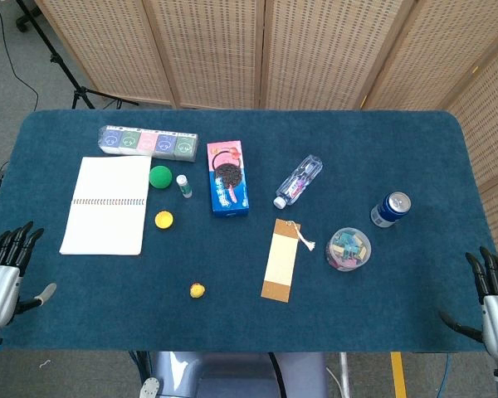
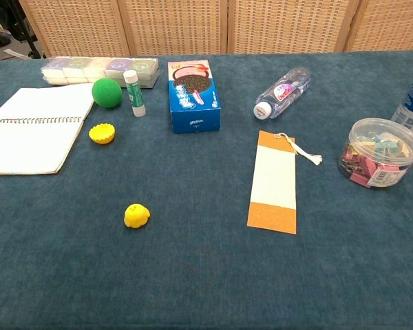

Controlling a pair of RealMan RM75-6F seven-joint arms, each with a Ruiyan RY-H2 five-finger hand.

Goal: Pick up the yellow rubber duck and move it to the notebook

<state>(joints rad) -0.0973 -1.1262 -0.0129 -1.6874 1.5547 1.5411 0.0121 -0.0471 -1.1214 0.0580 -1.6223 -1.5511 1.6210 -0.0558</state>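
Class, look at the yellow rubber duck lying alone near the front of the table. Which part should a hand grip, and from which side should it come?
Probably best to grip the yellow rubber duck across its rounded body, coming from above. It is small and low on the cloth, with bare table all round, so fingers can close on opposite sides. The left hand is on its side and the notebook's.

Left hand (image 1: 7, 278): seen in the head view only, at the lower left edge of the frame. Dark fingers extended and spread, pointing away from the robot; thumb stuck out to the side. Nothing held. Silver-grey back of hand faces up.

Right hand (image 1: 491, 300): seen in the head view only, at the lower right edge. Fingers likewise extended and apart, thumb out toward the centre. Nothing held.

Both hands sit well apart from each other. The chest view shows neither hand.
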